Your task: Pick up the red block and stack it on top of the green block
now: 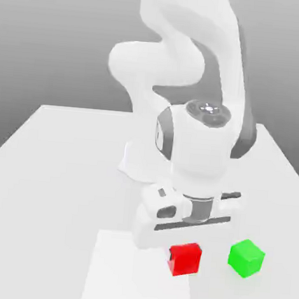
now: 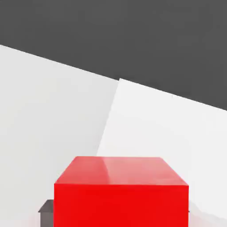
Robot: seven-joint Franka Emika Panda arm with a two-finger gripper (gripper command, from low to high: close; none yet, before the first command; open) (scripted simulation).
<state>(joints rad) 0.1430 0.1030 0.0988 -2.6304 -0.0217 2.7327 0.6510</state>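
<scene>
Simulated tabletop scene: white robot arm point(image 1: 200, 150) standing on pale table point(image 1: 45, 200), plain grey gradient backdrop point(image 1: 59, 42) filling space behind.

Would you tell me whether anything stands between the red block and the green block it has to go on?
Nothing visible does: in the exterior view, bare tabletop lies between the red block and the green block.

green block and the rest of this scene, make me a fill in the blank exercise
The block held by the tool is ____.
In the exterior view, the green block lies to the ____ of the held block.
The robot arm is mostly ____ in colour.

Missing words: red; right; white
</scene>
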